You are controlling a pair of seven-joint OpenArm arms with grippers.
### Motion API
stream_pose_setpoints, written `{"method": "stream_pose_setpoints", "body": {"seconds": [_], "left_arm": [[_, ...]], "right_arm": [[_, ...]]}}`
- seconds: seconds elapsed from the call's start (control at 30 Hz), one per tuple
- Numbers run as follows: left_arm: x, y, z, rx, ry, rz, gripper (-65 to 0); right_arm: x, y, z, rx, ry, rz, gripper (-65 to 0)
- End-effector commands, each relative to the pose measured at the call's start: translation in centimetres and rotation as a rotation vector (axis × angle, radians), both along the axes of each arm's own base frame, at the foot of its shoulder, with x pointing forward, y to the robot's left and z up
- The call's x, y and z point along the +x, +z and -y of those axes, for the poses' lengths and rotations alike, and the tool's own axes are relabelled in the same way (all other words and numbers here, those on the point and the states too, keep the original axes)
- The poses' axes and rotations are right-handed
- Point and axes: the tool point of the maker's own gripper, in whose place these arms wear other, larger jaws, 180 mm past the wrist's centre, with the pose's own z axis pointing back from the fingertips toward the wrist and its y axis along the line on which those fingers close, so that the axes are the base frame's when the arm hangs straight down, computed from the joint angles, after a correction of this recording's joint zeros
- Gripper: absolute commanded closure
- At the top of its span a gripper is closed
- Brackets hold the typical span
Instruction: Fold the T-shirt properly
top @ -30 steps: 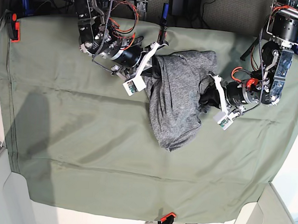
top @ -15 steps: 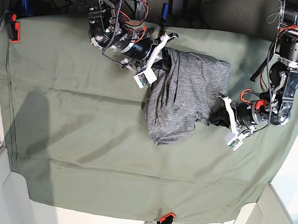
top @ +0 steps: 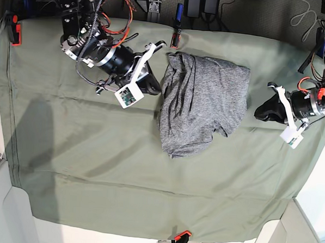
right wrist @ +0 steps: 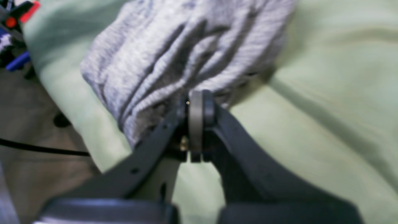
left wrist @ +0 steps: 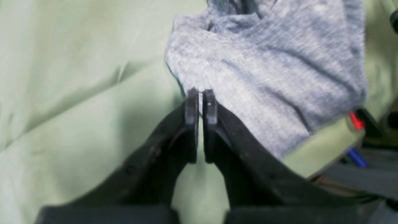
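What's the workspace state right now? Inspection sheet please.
Surface: olive-green table cloth spread flat, some creases, held by red clamps at its edges.
Job's things: T-shirt lies bunched and wrinkled near the cloth's far-centre, not yet neatly folded.
Clutter: nothing seen on the cloth.
Grippers: left gripper shut, empty, apart from the shirt in the base view. Right gripper shut at the shirt's edge; whether it pinches fabric cannot be told.
Cables: red and black wires on the right arm; a black cable off the cloth.
Surroundings: dark equipment beyond the far edge, white panels at the near corners.
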Motion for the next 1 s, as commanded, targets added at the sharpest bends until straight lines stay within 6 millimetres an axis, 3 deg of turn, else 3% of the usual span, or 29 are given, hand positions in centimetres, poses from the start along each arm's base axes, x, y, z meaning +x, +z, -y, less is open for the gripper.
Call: {"method": "stream_pose_setpoints", "body": {"seconds": [0.0, 0.2, 0.43, 0.7, 0.97], "left_arm": [[-0.2, 1.6, -0.1, -0.004, -0.011, 0.043, -2.8], [-5.4, 0.7, -2.1, 0.033, 0.048, -0.018, -2.8], [-13.5, -2.1, -3.9, 0.067, 0.14, -0.203, -2.8], [-25.2, -6.0, -3.5, 0.094, 0.19, -0.506, -1.3], [-32.1, -8.7, -2.3, 0.152, 0.208, -0.678, -0.7]], "right_arm": [[0.1, 0.7, 1.0, 0.003, -0.018, 0.026, 0.0], [-2.2, -0.5, 6.7, -0.035, -0.148, -0.032, 0.0], [-7.1, -1.4, 11.1, -0.036, -0.245, -0.17, 0.0], [-14.8, -4.4, 12.0, -0.068, -0.224, -0.423, 0.0], [-21.2, -6.3, 12.3, -0.098, -0.211, -0.604, 0.0]]}}
